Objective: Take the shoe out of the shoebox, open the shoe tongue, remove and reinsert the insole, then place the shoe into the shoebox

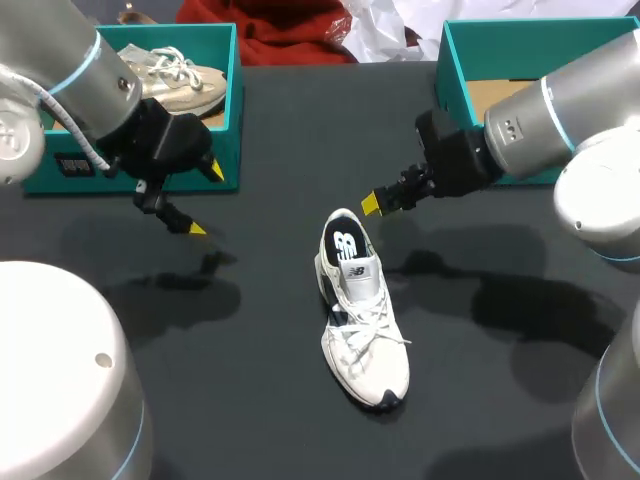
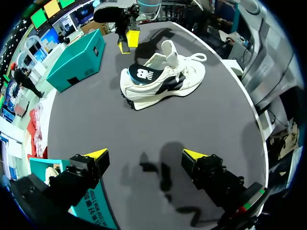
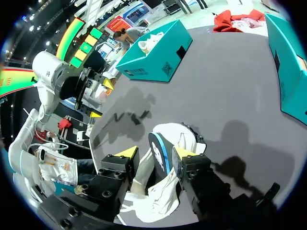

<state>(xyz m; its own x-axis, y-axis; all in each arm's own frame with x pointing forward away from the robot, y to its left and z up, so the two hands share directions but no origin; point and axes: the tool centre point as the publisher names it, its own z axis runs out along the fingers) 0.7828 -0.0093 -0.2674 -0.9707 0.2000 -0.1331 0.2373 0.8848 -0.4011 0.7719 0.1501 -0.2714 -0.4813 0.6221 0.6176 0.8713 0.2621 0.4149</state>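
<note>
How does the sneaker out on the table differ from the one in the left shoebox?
The table sneaker stands upright on the black tabletop; the boxed sneaker sits inside the left shoebox. The table sneaker is white with dark trim and a dark insole; the boxed sneaker is plain cream. Both are laced low-top sneakers.

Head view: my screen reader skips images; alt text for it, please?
A white sneaker stands mid-table, jaws of the right arm just beyond its heel. Open jaws of the left arm hang beside a teal shoebox holding a beige shoe; another teal box sits far right.
</note>
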